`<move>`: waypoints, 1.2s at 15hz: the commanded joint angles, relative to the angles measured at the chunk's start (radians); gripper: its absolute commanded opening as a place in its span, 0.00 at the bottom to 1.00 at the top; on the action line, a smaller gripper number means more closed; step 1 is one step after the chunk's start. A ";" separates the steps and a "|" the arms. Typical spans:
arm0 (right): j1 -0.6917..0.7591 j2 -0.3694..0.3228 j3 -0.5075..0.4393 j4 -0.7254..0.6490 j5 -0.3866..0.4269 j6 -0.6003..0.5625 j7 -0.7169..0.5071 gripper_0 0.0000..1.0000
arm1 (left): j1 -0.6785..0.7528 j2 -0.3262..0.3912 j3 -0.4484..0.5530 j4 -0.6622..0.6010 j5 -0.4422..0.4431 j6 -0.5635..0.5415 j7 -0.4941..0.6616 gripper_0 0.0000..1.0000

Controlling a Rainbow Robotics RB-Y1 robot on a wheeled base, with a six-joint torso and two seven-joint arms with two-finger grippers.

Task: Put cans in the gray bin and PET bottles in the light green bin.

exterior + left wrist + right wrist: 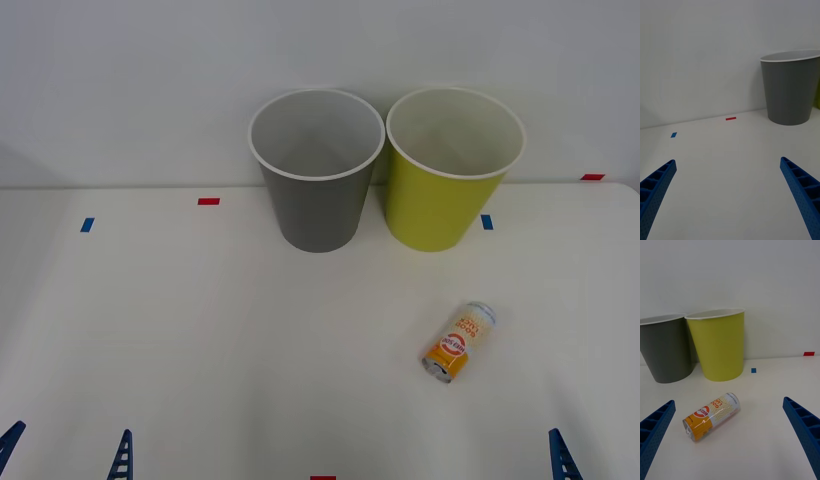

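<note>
A small can (459, 342), orange shading to white with a red round logo, lies on its side on the white table in front of the light green bin (440, 205). The gray bin (318, 215) stands upright just left of the green one, at the back by the wall. My right gripper (728, 400) is open and well above the table, short of the can (712, 415), which lies ahead between its fingers and nearer the left one. At the near left, away from the can, my left gripper (727, 159) is open with nothing in it. The PET bottles are out of view.
Both bins stand against a white wall (150, 80). Small tape marks lie on the table: red (208, 201) and blue (87, 224) at the left, blue (486, 221) and red (592, 177) at the right. The table's bare left half (180, 330) is open room.
</note>
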 commanded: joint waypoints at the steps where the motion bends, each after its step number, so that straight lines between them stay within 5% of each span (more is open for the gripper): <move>1: 0.000 0.000 0.000 0.000 0.000 0.000 0.000 1.00 | 0.000 0.000 0.000 0.000 0.000 0.000 0.000 0.95; 18: 0.000 0.000 0.000 0.000 0.000 0.000 0.000 1.00 | 0.000 0.000 0.000 0.000 0.000 0.000 0.000 0.95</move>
